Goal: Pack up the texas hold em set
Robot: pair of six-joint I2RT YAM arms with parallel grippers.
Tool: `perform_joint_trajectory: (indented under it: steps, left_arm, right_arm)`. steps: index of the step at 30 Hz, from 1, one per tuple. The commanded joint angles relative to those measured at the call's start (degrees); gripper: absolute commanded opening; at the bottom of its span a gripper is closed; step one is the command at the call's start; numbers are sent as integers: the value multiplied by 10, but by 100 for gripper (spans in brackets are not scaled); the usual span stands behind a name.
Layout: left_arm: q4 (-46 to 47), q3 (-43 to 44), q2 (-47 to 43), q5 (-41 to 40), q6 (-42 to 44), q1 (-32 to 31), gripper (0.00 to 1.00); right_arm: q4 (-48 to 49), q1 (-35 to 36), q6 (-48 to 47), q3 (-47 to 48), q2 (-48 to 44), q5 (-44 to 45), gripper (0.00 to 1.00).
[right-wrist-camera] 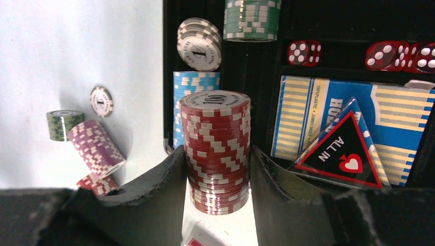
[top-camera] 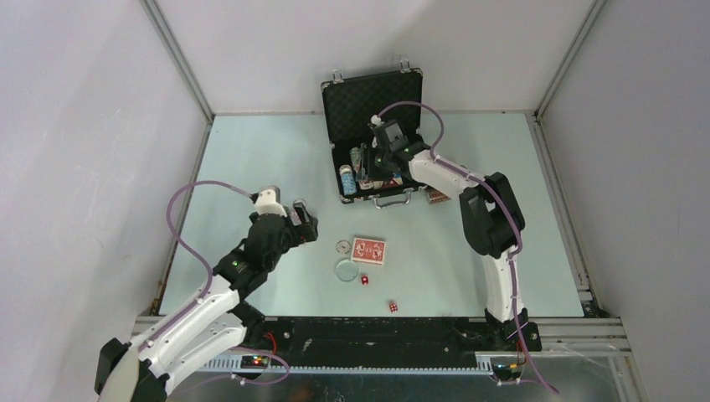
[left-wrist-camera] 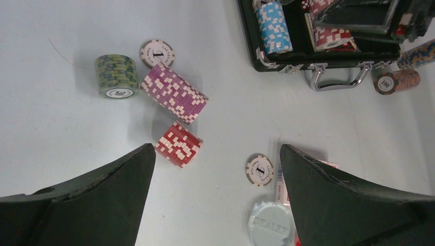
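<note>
At the open briefcase's front edge, the right gripper, half closed, pinches a tall red chip stack while the left gripper gapes empty over loose chips near-left of it; a tilted release could scatter the stack.

Dealer disc cut off at bottom edge
</note>
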Motion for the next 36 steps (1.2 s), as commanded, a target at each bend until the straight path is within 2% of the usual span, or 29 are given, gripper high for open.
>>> perform_joint_trajectory:
  steps: [1,12,20,36]
  left_arm:
    - [7,8,-15,3,10,9,98]
    - [17,1,-20,16,7,14,98]
    - [18,-4,-26,18,9,15,98]
    - [52,8,18,44,38,15,98]
  right_arm:
    - [28,-4,4,47,17,2,35]
    - [3,-1,1,100,74,7,39]
    - [-25,-1,-5,92,85,28,41]
    - [-23,-2,-8,-100,-9,-11,39]
